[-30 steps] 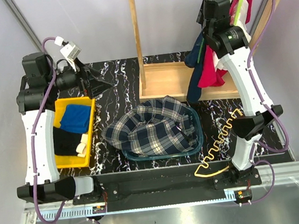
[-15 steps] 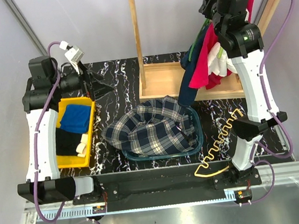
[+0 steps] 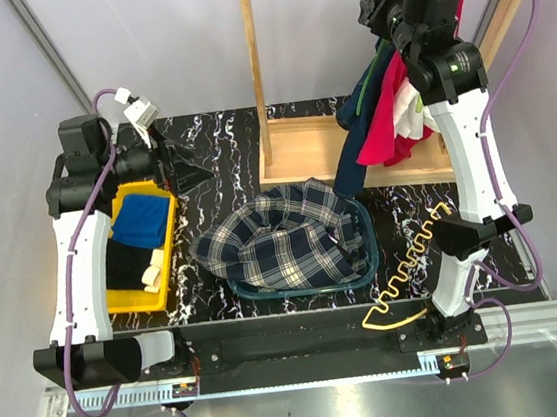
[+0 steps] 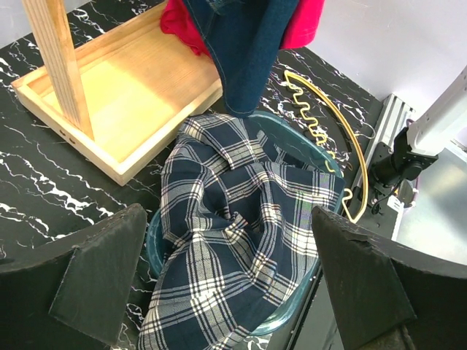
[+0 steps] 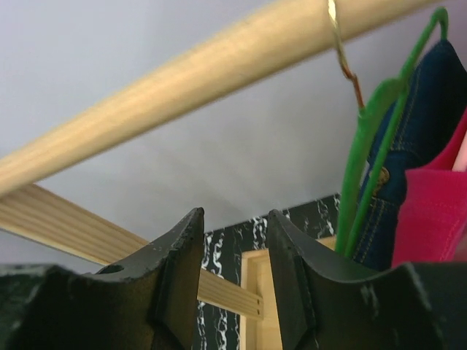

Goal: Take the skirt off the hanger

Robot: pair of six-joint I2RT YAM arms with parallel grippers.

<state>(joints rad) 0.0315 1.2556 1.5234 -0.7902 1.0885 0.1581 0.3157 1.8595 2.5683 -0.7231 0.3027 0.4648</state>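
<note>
Rumpled tartan skirt [image 3: 282, 238] lies beside zigzag cream hanger [image 3: 412, 262].

Black marbled table [image 3: 222, 134], plain grey walls [image 3: 165, 50]

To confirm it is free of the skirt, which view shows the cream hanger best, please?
Left wrist: the hanger lies bare on the table beside the basket, arch and wavy bar both clear. The top view shows it smaller, its arch partly behind the right arm. The right wrist view misses it.
</note>
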